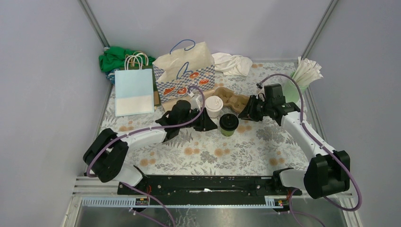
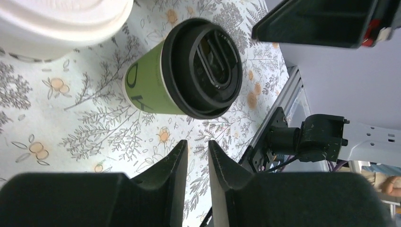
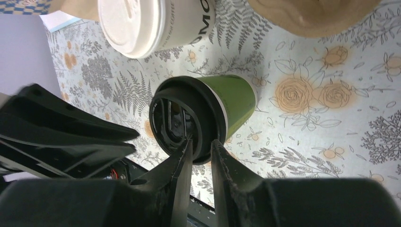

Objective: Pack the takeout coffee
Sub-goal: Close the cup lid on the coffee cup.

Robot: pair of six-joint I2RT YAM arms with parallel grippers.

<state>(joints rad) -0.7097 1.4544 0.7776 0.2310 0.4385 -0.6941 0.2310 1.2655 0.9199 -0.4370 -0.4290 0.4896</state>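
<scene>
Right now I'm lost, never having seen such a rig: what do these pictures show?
A robot's left arm and right arm are bolted to a flower-patterned table. One picture looks down from above; the other two come from a camera on each wrist. On the table are a green paper cup with black lid, a cream paper cup with white lid, a brown cardboard cup carrier, a pale blue paper bag and a checked paper bag. The left gripper and right gripper are slightly open, holding nothing.
</scene>
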